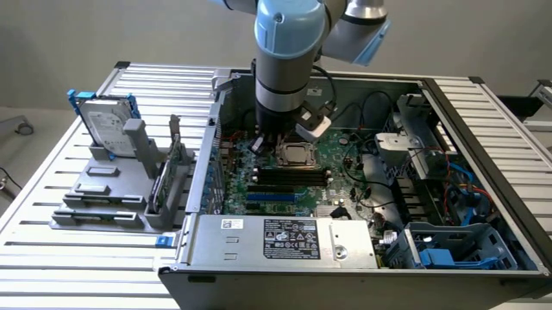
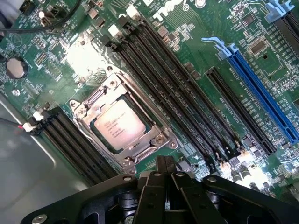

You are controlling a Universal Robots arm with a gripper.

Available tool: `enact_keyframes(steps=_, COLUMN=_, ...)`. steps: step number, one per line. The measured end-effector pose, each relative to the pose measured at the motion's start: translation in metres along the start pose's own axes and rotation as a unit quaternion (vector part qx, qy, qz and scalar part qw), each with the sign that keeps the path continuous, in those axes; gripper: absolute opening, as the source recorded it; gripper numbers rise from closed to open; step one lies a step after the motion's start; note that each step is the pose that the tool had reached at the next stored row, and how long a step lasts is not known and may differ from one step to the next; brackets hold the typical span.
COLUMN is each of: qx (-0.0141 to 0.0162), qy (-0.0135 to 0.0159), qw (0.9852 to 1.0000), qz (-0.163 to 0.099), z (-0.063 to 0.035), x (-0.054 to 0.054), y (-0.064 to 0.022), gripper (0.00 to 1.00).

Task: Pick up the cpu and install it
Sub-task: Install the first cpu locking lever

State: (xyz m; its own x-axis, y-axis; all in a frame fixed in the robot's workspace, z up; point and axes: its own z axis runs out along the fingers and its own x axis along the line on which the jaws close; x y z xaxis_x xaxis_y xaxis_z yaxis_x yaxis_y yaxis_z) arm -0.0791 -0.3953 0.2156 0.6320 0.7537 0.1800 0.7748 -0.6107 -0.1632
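Item: small flat square cpu (image 2: 118, 126) with dull silver metal top and faint printed lettering, lying seated in the metal-framed socket (image 2: 88, 105) of the green motherboard (image 2: 205, 56), between black memory slots (image 2: 177, 93). Black gripper (image 2: 163, 169): fingers closed together, empty, just beside the socket. Grey computer case (image 1: 285, 239) on slatted table (image 1: 52, 258).

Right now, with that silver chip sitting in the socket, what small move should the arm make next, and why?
Probably a short straight lift away from the board. The small square silver-topped cpu already lies flat inside the metal-framed socket on the green motherboard, and the black end effector is shut beside it with nothing in it. Rising straight should keep it from brushing the black memory slots.
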Motion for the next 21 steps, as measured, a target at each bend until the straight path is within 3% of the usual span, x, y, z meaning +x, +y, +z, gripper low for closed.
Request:
enact_keyframes(steps=6, qx=0.0022, qy=-0.0089, qw=0.9995, qz=-0.029, z=-0.0043, x=0.004, y=-0.0038, gripper=0.11)
enact_keyframes(steps=11, qx=0.0062, qy=-0.0138, qw=0.9984, qz=-0.054, z=-0.0039, x=0.008, y=-0.0069, gripper=0.11)
enact_keyframes(steps=21, qx=0.0154, qy=-0.0224, qw=0.9940, qz=-0.106, z=-0.0015, x=0.015, y=-0.0125, gripper=0.11)
